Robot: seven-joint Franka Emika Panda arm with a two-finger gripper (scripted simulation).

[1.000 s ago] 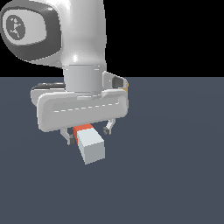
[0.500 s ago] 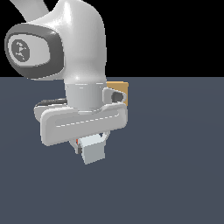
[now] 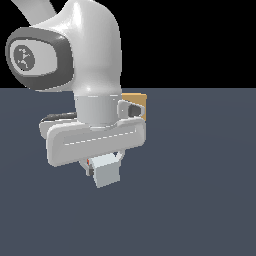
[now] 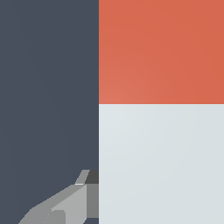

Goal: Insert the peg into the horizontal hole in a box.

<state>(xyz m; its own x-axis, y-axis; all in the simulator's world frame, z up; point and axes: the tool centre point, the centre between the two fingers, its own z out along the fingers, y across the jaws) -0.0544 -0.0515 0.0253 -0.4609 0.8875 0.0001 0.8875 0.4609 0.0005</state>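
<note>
Exterior view: the arm's jaws are clamped on the peg, grey end toward the camera; the box peeks out at one o'clock behind the wrist, hole hidden.
Wrist view: the peg fills the right half of the frame, gripped near its orange-grey boundary, probably for a level insertion; one finger touches its side.

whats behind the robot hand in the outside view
A corner of the tan box shows behind the gripper, towards the exterior view's right. The arm covers the rest of it, so the hole cannot be seen. The peg sits between the fingers below.
</note>
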